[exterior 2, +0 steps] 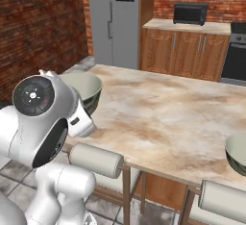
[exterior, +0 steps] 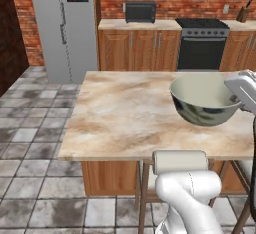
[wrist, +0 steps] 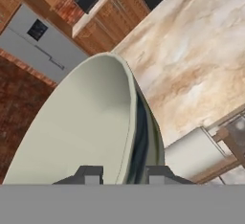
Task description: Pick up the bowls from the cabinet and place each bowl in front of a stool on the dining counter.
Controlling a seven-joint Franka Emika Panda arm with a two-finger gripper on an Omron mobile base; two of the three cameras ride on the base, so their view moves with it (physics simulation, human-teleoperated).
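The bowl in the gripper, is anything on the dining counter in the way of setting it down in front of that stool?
Nothing visible is. The gripper holds the bowl by its rim above the dining counter, and the marbled top under it, behind the stool, is bare. The second bowl sits apart, by the other stool.

Bowl (exterior: 204, 99) over dining counter (exterior: 125, 113) (stool (exterior: 179, 162) in front).
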